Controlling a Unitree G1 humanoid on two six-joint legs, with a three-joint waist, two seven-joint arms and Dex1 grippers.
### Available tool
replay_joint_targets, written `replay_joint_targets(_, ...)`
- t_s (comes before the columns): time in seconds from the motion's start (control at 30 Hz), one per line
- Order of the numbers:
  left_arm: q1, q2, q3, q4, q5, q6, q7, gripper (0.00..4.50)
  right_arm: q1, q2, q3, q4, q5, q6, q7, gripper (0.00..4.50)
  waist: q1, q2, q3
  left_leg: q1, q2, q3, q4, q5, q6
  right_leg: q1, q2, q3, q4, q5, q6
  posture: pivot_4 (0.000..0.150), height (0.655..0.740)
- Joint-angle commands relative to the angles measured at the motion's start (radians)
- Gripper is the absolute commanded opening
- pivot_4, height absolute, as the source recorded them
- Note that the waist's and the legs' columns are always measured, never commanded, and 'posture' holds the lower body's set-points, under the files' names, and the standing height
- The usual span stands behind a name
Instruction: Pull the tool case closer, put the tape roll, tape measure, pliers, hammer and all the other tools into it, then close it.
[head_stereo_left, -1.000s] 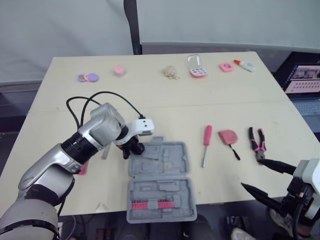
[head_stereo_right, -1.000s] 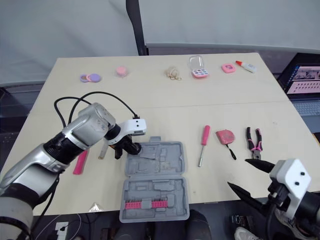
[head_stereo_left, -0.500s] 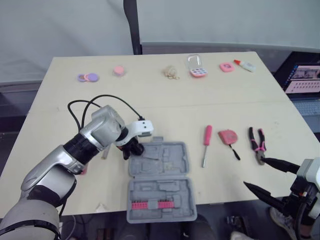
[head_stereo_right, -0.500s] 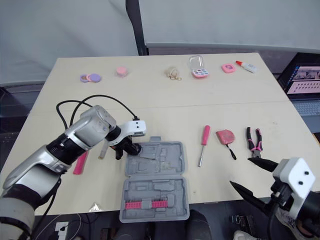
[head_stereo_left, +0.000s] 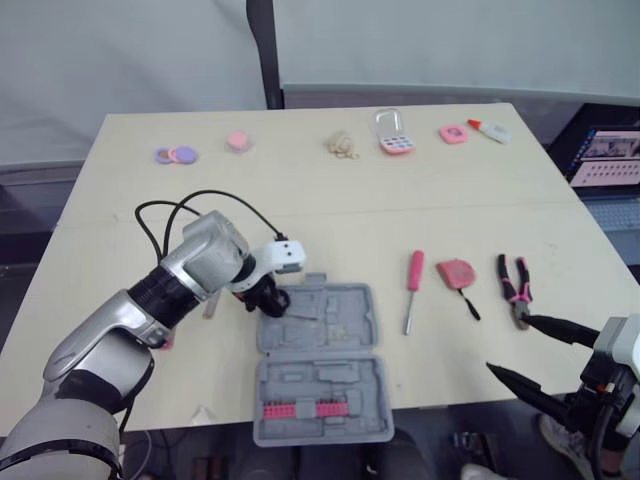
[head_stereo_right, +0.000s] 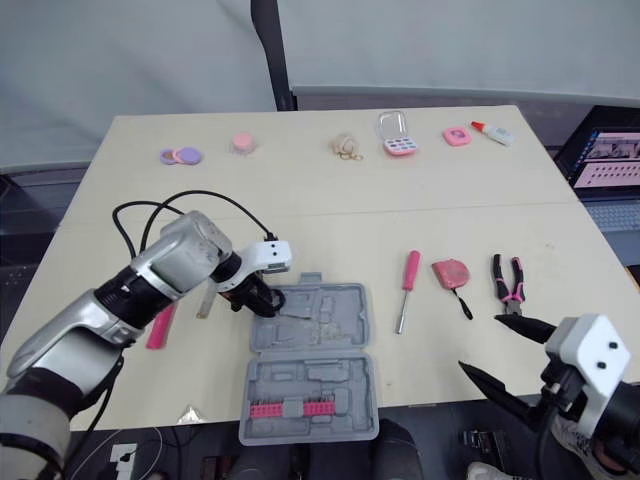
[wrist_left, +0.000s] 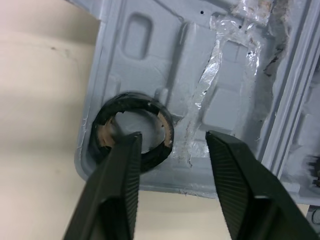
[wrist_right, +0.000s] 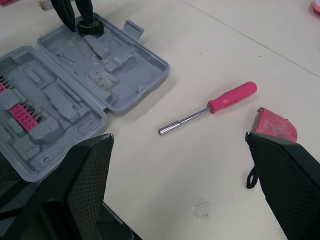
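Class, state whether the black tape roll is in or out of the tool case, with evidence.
In. The tape roll lies flat in a corner of the open tool case.

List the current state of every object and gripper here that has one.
Grey plastic tool case: open, lying flat on the table.
Black tape roll: lying flat in a corner of the case, ungripped.
Left gripper: open, over the tape roll.
Right gripper: open, holding nothing.
Pink-handled screwdriver: on the table, outside the case.
Pink tape measure: on the table, outside the case.
Pink-handled pliers: on the table, outside the case.
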Motion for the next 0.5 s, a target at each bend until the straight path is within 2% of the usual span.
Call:
replay_joint_targets(0.03, -0.039, 0.037, 0.008, -0.086, -0.018, 0.047, -0.030, 1.91, -0.004, -0.006, -0.010, -0.027, 0.012, 0.002, -0.007, 4.50, 0.000, 0.000, 0.000, 0.000, 0.000, 0.000, 0.000, 0.000, 0.000, 0.000, 0.000, 0.000, 0.000, 0.000, 0.000, 0.150, 0.7287)
replay_joint_targets(0.3, -0.052, 0.107, 0.114, -0.210, -0.114, 0.108, -0.040, 1.91, -0.005, 0.002, -0.001, -0.031, 0.009, 0.001, -0.008, 4.50, -0.001, 0.000, 0.000, 0.000, 0.000, 0.000, 0.000, 0.000, 0.000, 0.000, 0.000, 0.000, 0.000, 0.000, 0.000, 0.150, 0.7287)
replay_joint_targets(0.4, 0.016, 0.142, 0.208, -0.228, -0.174, 0.077, -0.029, 1.91, -0.005, 0.005, 0.000, -0.032, 0.008, 0.000, -0.010, 4.50, -0.002, 0.001, 0.000, 0.000, 0.000, 0.000, 0.000, 0.000, 0.000, 0.000, 0.000, 0.000, 0.000, 0.000, 0.000, 0.150, 0.7287)
replay_joint_targets(0.5, 0.098, 0.130, 0.339, -0.232, -0.254, 0.049, -0.006, 1.91, -0.008, 0.009, 0.004, -0.033, 0.005, -0.002, -0.014, 4.50, -0.003, 0.001, -0.001, 0.001, 0.001, 0.000, 0.000, 0.000, 0.000, 0.000, 0.000, 0.000, 0.000, 0.000, 0.000, 0.150, 0.7287)
